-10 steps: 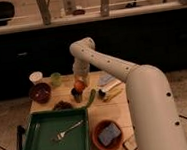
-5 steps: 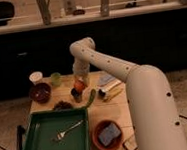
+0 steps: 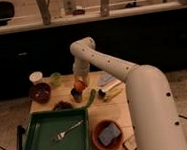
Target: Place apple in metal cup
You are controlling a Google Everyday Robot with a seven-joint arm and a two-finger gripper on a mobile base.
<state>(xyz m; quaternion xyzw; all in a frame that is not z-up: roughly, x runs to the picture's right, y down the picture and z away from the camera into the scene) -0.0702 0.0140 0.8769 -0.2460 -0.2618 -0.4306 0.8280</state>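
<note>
At the middle of the wooden table (image 3: 118, 109), just behind the green tray (image 3: 29, 146), the gripper (image 3: 79, 80) hangs pointing down from the long white arm, which reaches in from the right and bends over the table. The apple (image 3: 79, 85) is directly under the gripper and touches it from below, and the metal cup (image 3: 76, 96) stands right under the apple. I judge that the apple is brought to this place so that it goes straight down into the cup, and the arm comes from above so that it does not push the other dishes. Whether the gripper is open or shut, and whether it holds the apple, I cannot tell; also I cannot tell if the apple already rests on the rim of the cup or is a little above it. The apple looks small, round and orange-red, nearly as wide as the cup. The cup looks short and dark grey, and it stands upright. A white cup (image 3: 35, 77) and a pale green cup (image 3: 56, 79) stand behind on the left, apart from it.
</note>
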